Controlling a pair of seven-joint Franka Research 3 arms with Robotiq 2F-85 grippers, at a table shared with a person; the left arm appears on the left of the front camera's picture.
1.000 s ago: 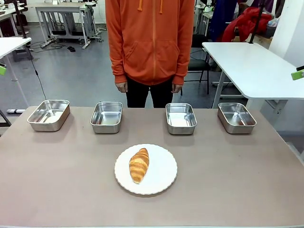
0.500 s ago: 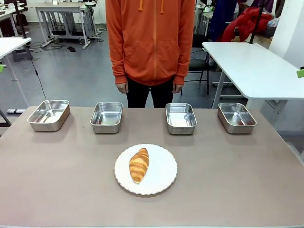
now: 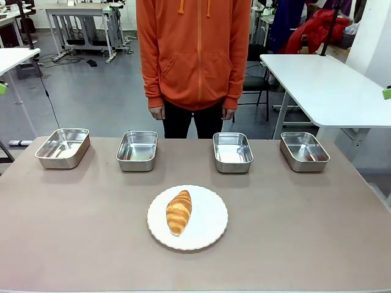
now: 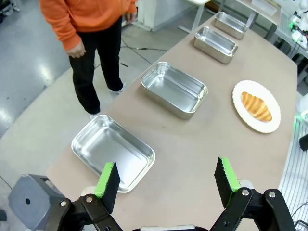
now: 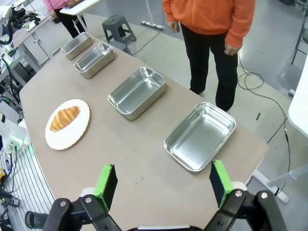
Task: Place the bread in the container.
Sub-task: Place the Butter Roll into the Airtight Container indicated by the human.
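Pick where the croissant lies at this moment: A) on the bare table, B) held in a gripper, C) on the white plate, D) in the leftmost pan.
C: the croissant lies on the white plate near the middle of the table.

White plate (image 3: 208,227) centred — orange-hooded person (image 3: 193,55) standing beyond.

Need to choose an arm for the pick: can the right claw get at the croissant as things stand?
Probably yes. The right claw hangs open over the table's right end, the croissant lies uncovered on its plate, and the way between them is bare; the pans line the far edge.
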